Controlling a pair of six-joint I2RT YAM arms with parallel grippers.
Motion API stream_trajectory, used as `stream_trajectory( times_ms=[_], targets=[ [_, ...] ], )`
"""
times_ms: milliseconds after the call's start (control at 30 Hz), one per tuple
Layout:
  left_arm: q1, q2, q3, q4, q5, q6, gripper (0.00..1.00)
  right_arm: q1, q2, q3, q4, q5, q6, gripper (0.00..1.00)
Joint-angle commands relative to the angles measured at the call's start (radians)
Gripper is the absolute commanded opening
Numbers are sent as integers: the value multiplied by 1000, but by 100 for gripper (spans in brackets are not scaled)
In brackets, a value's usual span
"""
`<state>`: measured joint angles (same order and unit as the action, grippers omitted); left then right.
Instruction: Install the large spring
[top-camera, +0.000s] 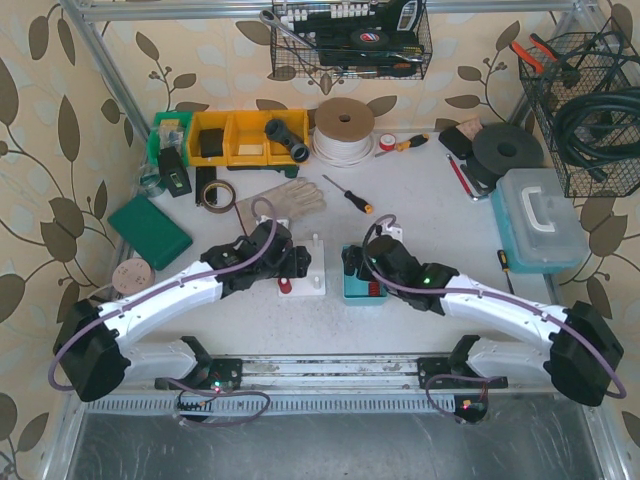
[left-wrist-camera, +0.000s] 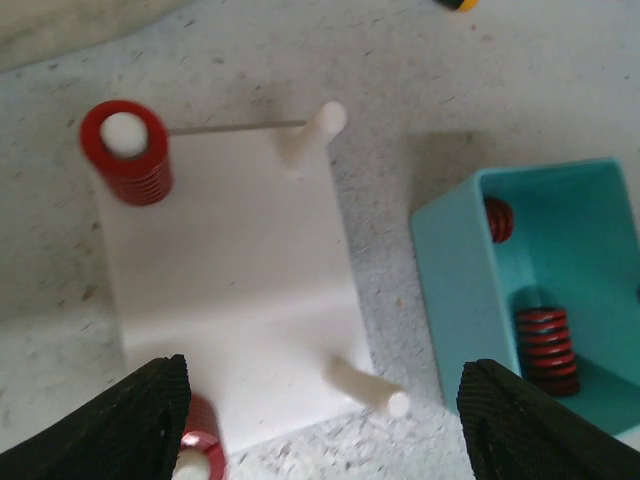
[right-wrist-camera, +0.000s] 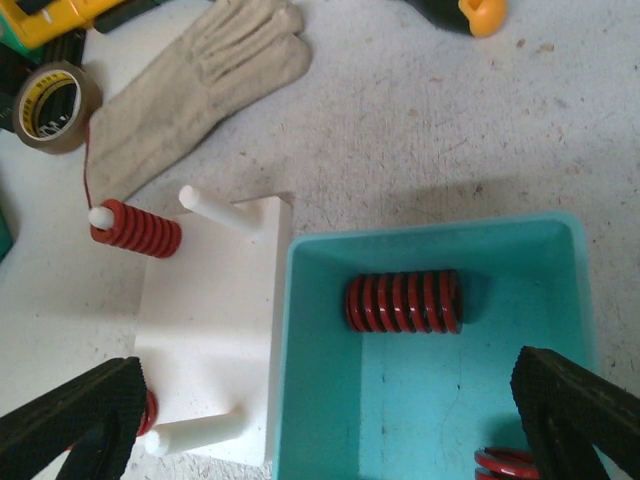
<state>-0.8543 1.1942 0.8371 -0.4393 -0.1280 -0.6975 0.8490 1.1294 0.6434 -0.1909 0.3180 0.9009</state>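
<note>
Grey speckled bench (top-camera: 430, 200), middle of near edge: white peg base (left-wrist-camera: 230, 280) with teal bin (right-wrist-camera: 430, 228) just beside it. Large spring (right-wrist-camera: 403, 302) lies on its side in the bin, ungripped. Left gripper (left-wrist-camera: 330, 420) hangs over the base, jaws wide apart, empty. Right gripper (right-wrist-camera: 325, 420) hangs over the bin, likewise spread, holding nothing. Two pegs carry red springs (left-wrist-camera: 128, 155).

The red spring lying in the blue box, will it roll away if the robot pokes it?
Probably a little: the red spring lies on its side, so it could roll, but the teal box walls should stop it. Its thick coils look stiff, so it likely won't squash much.
</note>
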Motion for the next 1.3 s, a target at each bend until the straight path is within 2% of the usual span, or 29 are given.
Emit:
stream_trajectory(
  times_ms=[0,167,267,433,567,733,900,1167,1267],
  targets=[
    [-32,25,-23,216,-56,-26,76,-31,48,78,-109,-64,-7,98],
    [-32,-4,-72,289,-30,3,76,-104,107,171,-237,-157,-61,95],
    [-32,-26,-114,361,-30,17,77,-132,142,223,-320,-187,-104,88],
    [-32,6,-99,372,-12,48,76,-146,147,259,-362,-228,-151,74],
    [-32,2,-102,382,-28,56,75,-147,183,292,-387,-261,-163,71],
    [-32,-76,-175,437,-90,49,76,-148,244,302,-424,-324,-207,68],
    [-32,-139,-274,593,-83,70,75,-148,233,269,-431,-347,-226,69],
    [-31,-65,-209,555,-27,95,74,-119,251,281,-495,-373,-250,68],
    [-31,-83,-217,568,-19,101,73,-104,246,283,-556,-355,-263,68]
  ],
)
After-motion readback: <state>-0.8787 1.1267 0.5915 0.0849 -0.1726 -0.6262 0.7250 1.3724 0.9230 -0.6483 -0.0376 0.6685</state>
